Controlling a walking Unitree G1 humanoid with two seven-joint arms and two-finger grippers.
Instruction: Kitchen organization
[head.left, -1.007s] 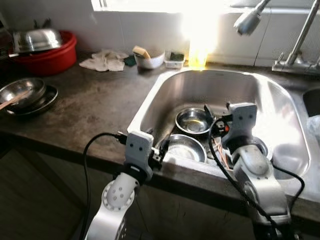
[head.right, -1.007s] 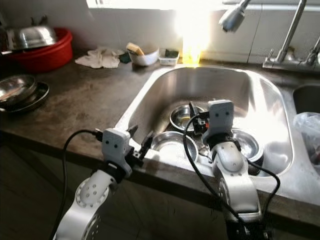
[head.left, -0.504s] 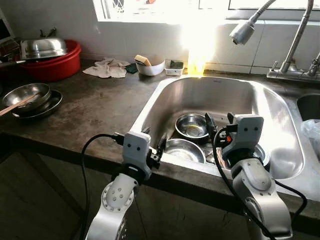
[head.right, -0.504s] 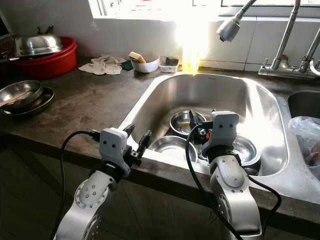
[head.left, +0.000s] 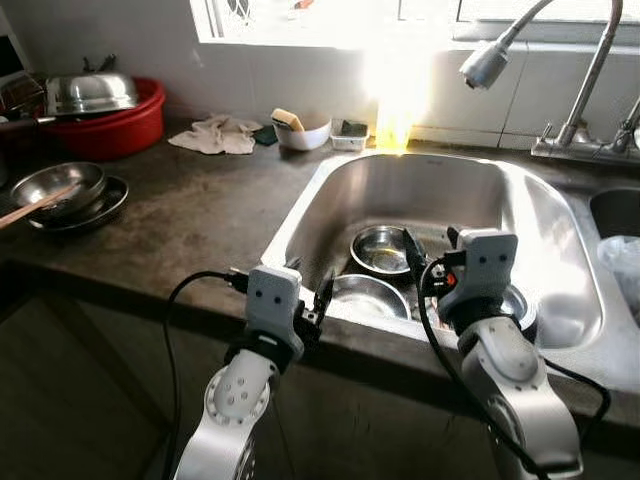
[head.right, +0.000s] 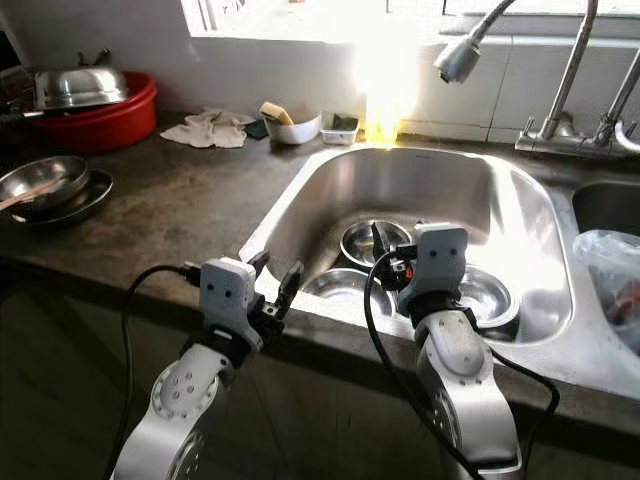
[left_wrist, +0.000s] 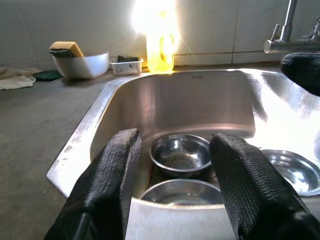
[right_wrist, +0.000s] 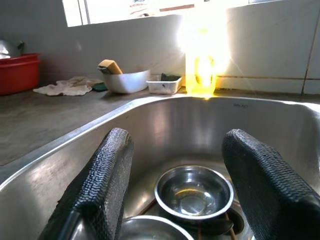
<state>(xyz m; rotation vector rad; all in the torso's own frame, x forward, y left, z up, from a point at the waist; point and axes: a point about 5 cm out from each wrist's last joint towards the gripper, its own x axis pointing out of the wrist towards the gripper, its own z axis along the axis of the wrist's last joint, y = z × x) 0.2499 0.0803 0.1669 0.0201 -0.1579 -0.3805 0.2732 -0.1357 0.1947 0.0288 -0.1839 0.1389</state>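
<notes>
both jaws stand released and grasp nothing. the left gripper hangs over the near edge of the worktop, just short of the sink, its fingers spread wide and aimed into the basin. the right gripper is over the sink, above the bowls.

compared with a second ago, the whole scene sits lower and further off, so the head camera has risen or tipped back; the things themselves have not moved. the right gripper has lifted a little out of the basin, where earlier it reached down closer to the bowls. nothing has been picked up, so the tidying of the sink is, by the look of it, not yet begun.

three steel bowls lie in the bottom of the sink: the far bowl sits below and just left of the right gripper, the near bowl touches it on the front side, and a third bowl lies to the right, partly behind the right arm.

both forearms rise from below, wrists bent forward, cables looping off each. stacked bowls and a red basin stay on the worktop well to the left.
</notes>
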